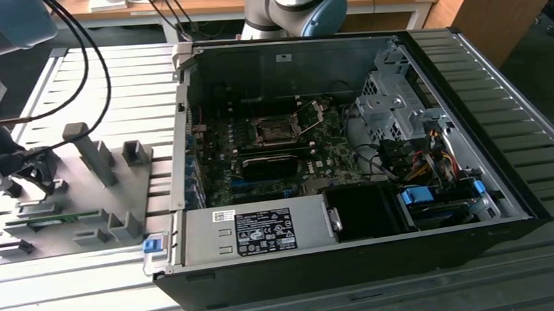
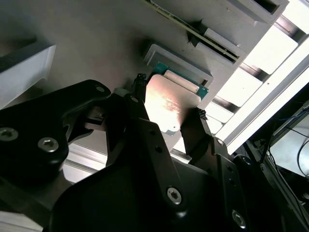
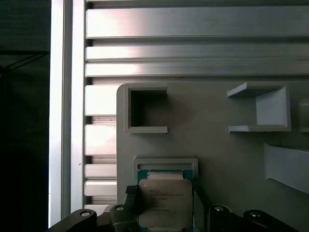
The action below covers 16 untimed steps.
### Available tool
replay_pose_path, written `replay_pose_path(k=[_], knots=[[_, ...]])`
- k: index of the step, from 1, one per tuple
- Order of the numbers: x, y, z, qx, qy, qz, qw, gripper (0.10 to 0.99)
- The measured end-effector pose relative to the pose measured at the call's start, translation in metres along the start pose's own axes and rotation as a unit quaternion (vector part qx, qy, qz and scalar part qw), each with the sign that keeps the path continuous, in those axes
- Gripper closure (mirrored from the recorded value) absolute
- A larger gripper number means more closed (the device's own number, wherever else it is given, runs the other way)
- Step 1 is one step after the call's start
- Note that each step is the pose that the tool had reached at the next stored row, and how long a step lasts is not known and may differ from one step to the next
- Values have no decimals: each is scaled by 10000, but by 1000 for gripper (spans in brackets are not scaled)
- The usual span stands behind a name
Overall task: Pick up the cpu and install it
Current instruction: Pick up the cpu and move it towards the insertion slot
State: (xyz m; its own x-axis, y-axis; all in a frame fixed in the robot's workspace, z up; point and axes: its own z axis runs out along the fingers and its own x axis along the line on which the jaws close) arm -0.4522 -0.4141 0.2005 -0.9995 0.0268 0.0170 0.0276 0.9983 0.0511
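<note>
The end effector [image 2: 169, 99] looked closed on the cpu [image 3: 164, 200] at the holder plate [image 1: 121, 195] on the exterior view's left, and the motherboard socket [image 1: 278, 130] looked empty, so installing was not done.

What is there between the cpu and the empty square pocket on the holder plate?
Only a bare strip of the holder plate and the raised rim of the nest holding the cpu, as the first wrist view shows.
</note>
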Motion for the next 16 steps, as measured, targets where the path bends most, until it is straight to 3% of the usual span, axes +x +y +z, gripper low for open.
replay_pose_path(k=[16], knots=[[3, 10, -134, 0, 0, 0, 10000, 545]])
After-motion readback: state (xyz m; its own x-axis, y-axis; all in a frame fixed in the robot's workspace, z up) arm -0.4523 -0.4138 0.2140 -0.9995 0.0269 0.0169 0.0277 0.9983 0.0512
